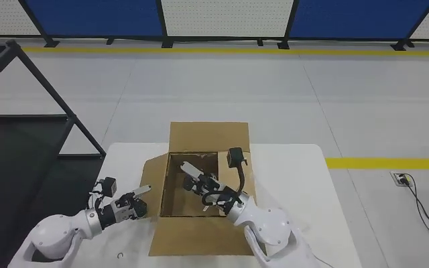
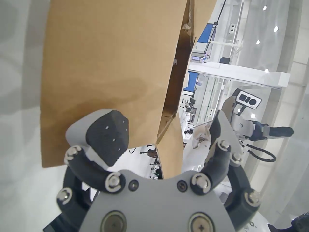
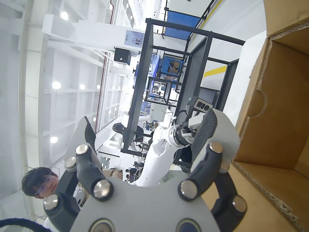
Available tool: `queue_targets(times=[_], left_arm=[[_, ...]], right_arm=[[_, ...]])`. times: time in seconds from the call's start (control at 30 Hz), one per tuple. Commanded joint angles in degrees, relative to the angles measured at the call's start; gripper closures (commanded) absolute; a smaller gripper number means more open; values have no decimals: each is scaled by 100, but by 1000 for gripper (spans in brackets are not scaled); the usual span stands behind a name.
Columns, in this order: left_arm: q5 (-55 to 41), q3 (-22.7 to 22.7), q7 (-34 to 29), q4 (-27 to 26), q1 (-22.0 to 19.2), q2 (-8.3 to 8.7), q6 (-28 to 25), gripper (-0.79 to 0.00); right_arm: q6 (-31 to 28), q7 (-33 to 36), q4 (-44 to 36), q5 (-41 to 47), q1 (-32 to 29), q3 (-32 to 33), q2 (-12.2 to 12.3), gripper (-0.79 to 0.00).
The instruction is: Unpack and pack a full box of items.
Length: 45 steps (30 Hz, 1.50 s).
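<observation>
Left tool (image 1: 139, 199) first: it hangs low over the white surface (image 1: 301, 181) on the left side, just beside the left flap of the box (image 1: 208, 137), and it's wide open, with its dark padded fingers (image 2: 108, 131) spread far apart and nothing between them. Its wrist view looks straight at the inner face of that brown flap, which slopes down close in front of the pads without touching them as far as I can see. Near the front edge of the surface, below that arm, lies a small dark ring-shaped bit (image 1: 119, 254), too small to identify. Moving to the middle, the cardboard box sits at the centre of the surface with the far, near and left flaps folded outward: the far one lies flat away from the robot and the near one spreads toward it. What lies inside I cannot make out. Now the right tool (image 1: 196, 175): it is over the box's opening, the arm coming in across the near right corner, and it's open wide too, with ribbed fingers (image 3: 205, 131) well apart and holding nothing. Whether it dips below the rim, I cannot tell. Its wrist view has the box's inner wall and a half-round handle cut-out just beside one finger, with the left arm farther off. Right of the box is bare white surface.
</observation>
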Motion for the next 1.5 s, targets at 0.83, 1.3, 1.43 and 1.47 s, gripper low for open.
queue_targets(times=[0.83, 1.3, 1.43, 1.47], left_arm=[[-538, -613, -989, -1990, -434, 208, 815, -785], [-169, 1100, -896, -1477, -1674, -16, 903, -785], [-127, 1070, -810, -1416, -1644, -11, 908, -785], [-35, 1003, -657, -1353, -1564, 1, 883, -785]], right_arm=[[-221, 176, -1246, -69, -1288, 988, 336, -785], [-292, -280, -1833, -119, -2142, 1298, 444, -785], [-292, -280, -1833, -119, -2142, 1298, 444, -785], [-292, -280, -1833, -119, -2142, 1298, 444, -785]])
